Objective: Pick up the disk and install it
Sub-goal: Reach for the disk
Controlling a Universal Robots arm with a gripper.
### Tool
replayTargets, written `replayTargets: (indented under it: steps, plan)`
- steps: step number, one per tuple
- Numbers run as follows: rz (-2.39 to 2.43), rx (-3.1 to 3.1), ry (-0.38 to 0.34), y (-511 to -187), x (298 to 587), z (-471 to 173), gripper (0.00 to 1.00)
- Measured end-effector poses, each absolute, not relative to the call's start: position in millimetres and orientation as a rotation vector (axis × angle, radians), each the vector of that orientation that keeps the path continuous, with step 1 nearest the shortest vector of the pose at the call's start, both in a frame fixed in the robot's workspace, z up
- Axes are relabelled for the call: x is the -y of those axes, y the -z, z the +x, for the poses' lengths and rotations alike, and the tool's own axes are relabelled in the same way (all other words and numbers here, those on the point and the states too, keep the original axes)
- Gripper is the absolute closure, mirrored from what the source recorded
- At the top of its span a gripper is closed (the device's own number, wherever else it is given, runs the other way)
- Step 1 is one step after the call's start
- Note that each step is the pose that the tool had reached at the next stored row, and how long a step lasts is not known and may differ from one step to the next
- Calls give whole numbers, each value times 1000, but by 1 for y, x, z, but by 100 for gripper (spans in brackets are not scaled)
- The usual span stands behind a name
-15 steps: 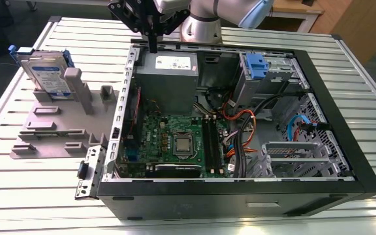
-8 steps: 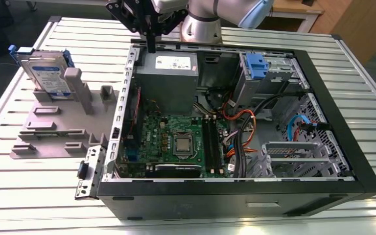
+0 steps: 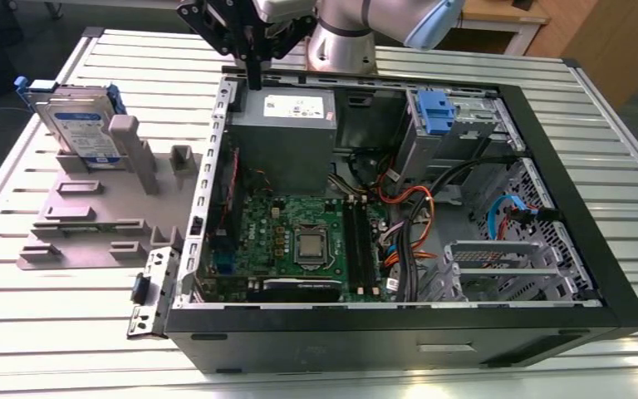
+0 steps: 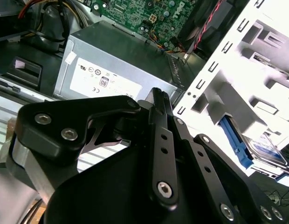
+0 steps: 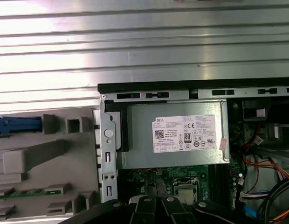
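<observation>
The disk, silver with a white-and-blue label and blue rails, stands upright in the grey slotted stand on the surface, well apart from the claw toward the exterior view's left. Its top edge rises free above the stand's posts. The claw hangs over the open computer case's rim beside the power supply, with its fingers together and holding nothing.
</observation>
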State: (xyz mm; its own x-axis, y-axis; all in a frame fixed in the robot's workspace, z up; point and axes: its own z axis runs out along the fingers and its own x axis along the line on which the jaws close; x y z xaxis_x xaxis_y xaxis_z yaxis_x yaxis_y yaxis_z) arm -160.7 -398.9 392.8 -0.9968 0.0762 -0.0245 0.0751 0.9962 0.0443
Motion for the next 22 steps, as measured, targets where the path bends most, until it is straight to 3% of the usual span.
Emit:
replayTargets:
  steps: [22]
  plan:
    - [118, -3112, -68, -393, 399, -166, 89]
